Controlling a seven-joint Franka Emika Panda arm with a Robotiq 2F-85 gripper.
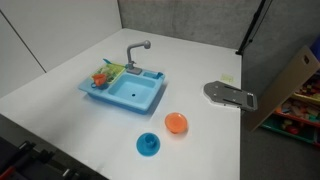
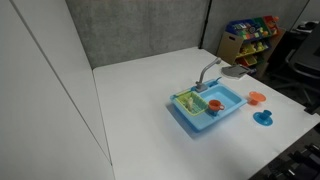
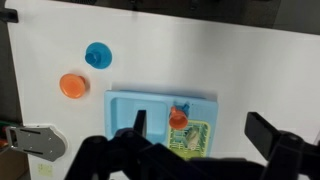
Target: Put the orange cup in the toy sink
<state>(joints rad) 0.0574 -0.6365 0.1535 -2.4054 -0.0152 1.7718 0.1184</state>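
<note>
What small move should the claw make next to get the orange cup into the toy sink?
Probably lower the open claw straight toward the orange cup. The claw hangs high and empty. The cup sits at the rack side of the toy sink, beside green pieces, and whether it lies in the basin proper is unclear.

An orange dish [image 1: 176, 122], a blue dish [image 1: 148, 145] and a grey bracket [image 1: 231, 95] lie on the white table [image 1: 210, 140].
</note>
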